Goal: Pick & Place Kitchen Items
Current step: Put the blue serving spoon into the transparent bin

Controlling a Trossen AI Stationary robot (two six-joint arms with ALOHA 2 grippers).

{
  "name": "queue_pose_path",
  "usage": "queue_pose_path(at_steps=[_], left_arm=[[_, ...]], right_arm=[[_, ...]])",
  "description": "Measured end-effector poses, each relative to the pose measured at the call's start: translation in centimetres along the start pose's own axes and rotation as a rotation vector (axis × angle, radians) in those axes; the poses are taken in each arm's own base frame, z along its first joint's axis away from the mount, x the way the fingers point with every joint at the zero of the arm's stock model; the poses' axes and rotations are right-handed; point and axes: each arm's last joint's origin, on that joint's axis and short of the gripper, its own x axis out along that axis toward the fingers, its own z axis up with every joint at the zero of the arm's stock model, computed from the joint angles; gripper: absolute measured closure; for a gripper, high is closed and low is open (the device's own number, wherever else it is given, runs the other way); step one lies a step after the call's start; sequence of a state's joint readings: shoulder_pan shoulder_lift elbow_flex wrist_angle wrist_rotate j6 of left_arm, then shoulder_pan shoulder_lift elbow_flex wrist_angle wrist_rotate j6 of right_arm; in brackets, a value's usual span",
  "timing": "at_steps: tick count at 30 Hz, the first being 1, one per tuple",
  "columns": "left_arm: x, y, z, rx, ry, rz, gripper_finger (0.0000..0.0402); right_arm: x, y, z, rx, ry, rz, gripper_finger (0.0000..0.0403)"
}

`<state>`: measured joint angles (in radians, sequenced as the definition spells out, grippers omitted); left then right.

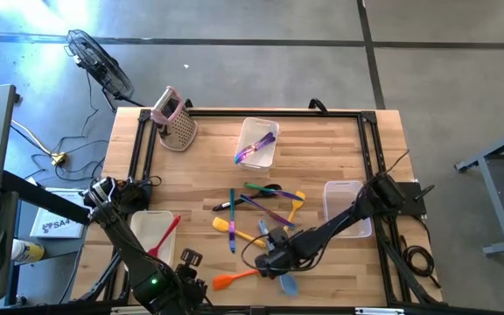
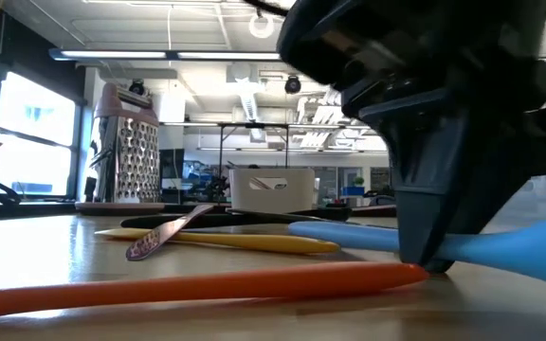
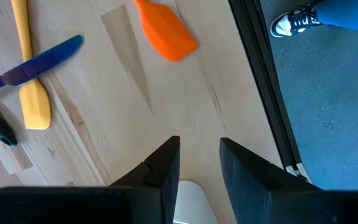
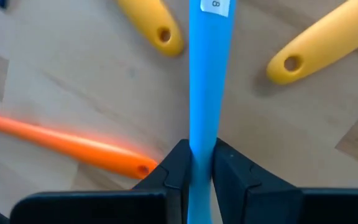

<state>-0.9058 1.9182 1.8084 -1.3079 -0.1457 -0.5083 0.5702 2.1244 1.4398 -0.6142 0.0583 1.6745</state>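
Clamped on the slim light-blue plastic spatula handle (image 4: 202, 93), the right gripper (image 4: 197, 163) pinches it for lifting, while the left gripper (image 3: 199, 163) waits part-open over the table's near edge.

Overhead, table-level and two close wrist cameras share the table (image 1: 339, 140).

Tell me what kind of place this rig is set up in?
Probably a lab or workshop, not a kitchen. The wooden table stands on bare concrete floor, with a fan and loose cables beside it, and the low view shows an open room with ceiling strip lights.
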Motion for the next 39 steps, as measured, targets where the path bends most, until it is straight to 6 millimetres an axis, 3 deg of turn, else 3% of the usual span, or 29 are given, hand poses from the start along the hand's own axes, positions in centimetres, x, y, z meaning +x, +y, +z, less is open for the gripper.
queue_pose_path(at_steps=[16, 22, 29, 35, 39], left_arm=[[0.0, 0.1, 0.0, 0.004, 0.001, 0.001, 0.0293], [0.0, 0.1, 0.0, 0.004, 0.003, -0.003, 0.0293], [0.0, 0.1, 0.0, 0.006, 0.005, -0.006, 0.0293], [0.0, 0.1, 0.1, 0.035, -0.003, 0.0, 0.0293], [0.0, 0.1, 0.1, 0.035, -0.005, 0.0, 0.0293]], right_arm=[[-4.2, 2.3, -3.6, -0.136, -0.124, 0.096, 0.0363], [-8.0, 2.5, -4.8, -0.18, -0.231, -0.019, 0.0364], [-14.2, 0.3, -5.8, -0.117, -0.408, -0.289, 0.0362], [-17.0, -0.7, -4.9, -0.141, -0.491, -0.212, 0.0365], [-17.7, -2.1, -3.4, -0.122, -0.517, -0.229, 0.0364]])
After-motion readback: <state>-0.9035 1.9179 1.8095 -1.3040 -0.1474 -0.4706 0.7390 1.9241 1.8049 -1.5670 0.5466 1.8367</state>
